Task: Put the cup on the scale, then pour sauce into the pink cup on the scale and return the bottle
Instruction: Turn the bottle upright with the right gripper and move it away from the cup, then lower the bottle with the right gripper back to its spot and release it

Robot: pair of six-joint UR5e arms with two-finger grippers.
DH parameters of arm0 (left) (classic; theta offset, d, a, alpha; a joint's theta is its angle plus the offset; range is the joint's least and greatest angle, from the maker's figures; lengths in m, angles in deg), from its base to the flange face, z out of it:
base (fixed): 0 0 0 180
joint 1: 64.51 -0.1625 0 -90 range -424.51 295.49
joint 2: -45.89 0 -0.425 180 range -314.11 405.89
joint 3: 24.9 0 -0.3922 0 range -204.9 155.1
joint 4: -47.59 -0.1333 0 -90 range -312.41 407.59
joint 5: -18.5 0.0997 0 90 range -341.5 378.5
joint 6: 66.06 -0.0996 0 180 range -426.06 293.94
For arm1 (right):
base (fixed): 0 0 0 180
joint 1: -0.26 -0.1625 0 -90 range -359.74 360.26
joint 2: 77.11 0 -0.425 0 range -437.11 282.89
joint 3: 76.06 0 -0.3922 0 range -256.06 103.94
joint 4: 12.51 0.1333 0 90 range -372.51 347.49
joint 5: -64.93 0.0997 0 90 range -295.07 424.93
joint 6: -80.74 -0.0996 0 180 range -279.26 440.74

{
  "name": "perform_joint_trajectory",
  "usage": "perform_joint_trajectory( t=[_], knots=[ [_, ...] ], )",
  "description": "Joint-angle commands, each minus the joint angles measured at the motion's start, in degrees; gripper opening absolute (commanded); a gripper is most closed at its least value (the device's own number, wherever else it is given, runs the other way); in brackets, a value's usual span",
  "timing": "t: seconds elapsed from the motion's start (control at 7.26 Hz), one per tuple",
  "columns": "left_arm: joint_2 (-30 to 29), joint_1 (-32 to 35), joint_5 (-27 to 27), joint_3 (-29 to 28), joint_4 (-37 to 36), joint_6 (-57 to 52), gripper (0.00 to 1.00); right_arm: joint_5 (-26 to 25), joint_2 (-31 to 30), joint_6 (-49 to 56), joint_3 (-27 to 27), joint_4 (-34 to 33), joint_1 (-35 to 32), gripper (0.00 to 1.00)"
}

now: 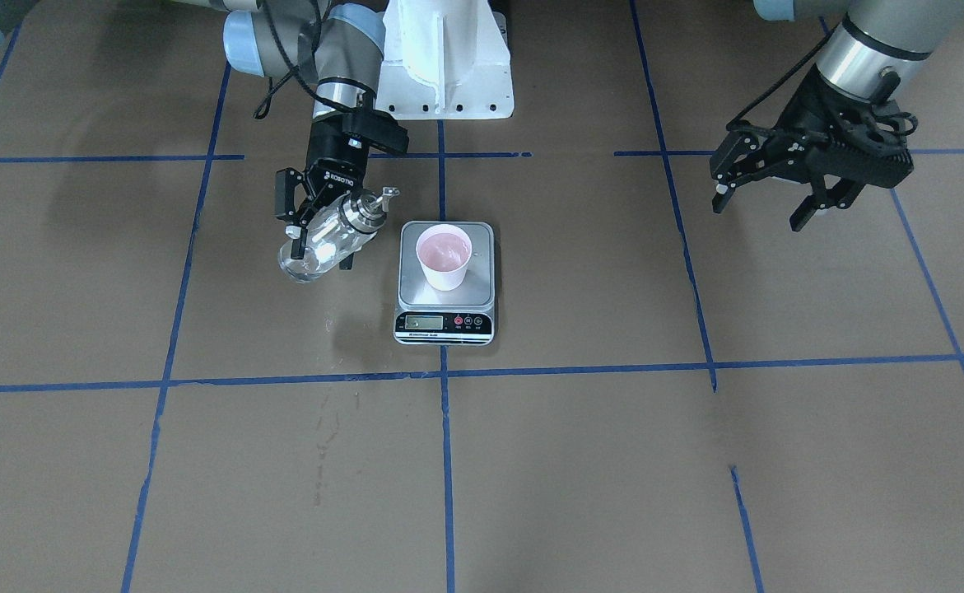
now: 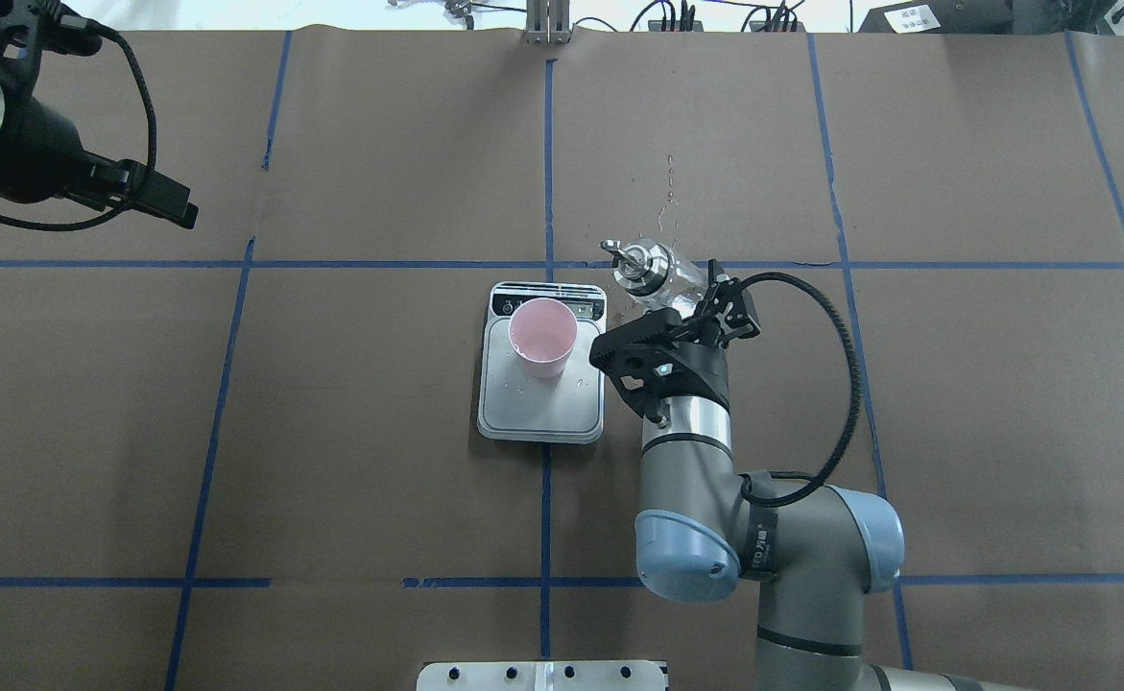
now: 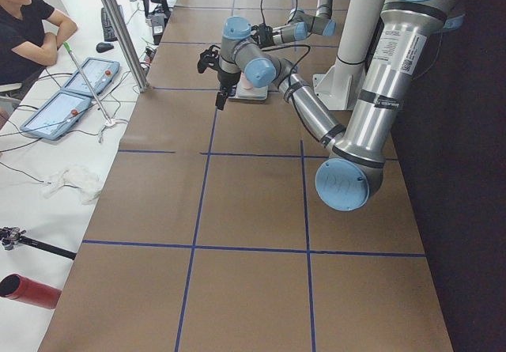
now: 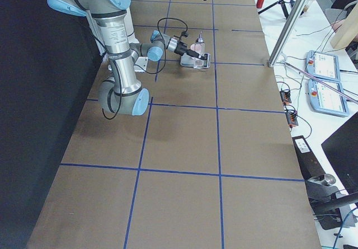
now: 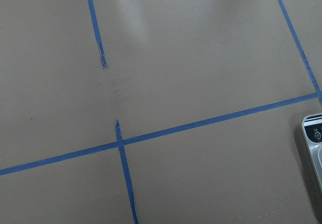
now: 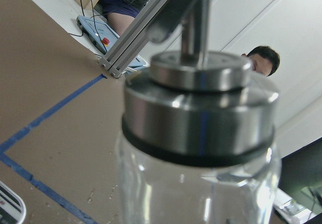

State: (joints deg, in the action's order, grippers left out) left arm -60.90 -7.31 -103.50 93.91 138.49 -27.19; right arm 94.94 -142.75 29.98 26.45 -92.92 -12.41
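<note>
The pink cup (image 1: 444, 255) stands upright on the far part of the scale (image 1: 482, 284), whose display panel faces away from the robot. My right gripper (image 1: 321, 243) is shut on the clear glass bottle (image 1: 310, 257) and holds it tilted above the table beside the scale, with the silver spout (image 1: 387, 194) pointing toward the cup but short of it. In the overhead view the bottle (image 2: 646, 267) is just right of the scale (image 2: 542, 417) and the cup (image 2: 542, 338). The bottle's cap (image 6: 201, 113) fills the right wrist view. My left gripper (image 1: 761, 206) is open, empty and far off.
The white robot base (image 1: 449, 58) stands behind the scale. Blue tape lines (image 1: 446, 461) cross the brown table. Small droplets (image 2: 669, 192) mark the paper beyond the bottle. A corner of the scale (image 5: 314, 138) shows in the left wrist view. An operator (image 3: 24, 28) sits past the table.
</note>
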Motion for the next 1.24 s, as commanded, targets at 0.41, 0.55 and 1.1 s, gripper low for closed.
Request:
perform_joint_trajectory(
  t=[0.41,0.55,1.1],
  knots=[
    [0.0,-0.1,0.0,-0.1,0.1,0.6,1.0,4.1,-16.6,-19.2,-0.1,27.4,-2.8,0.0],
    [0.0,-0.1,0.0,-0.1,0.1,0.6,1.0,7.0,-20.2,-23.4,0.0,31.0,-3.1,0.0],
    [-0.1,-0.1,0.1,0.1,0.1,0.6,1.0,7.1,-23.9,-24.9,-2.8,37.8,-3.1,0.0]
  ],
)
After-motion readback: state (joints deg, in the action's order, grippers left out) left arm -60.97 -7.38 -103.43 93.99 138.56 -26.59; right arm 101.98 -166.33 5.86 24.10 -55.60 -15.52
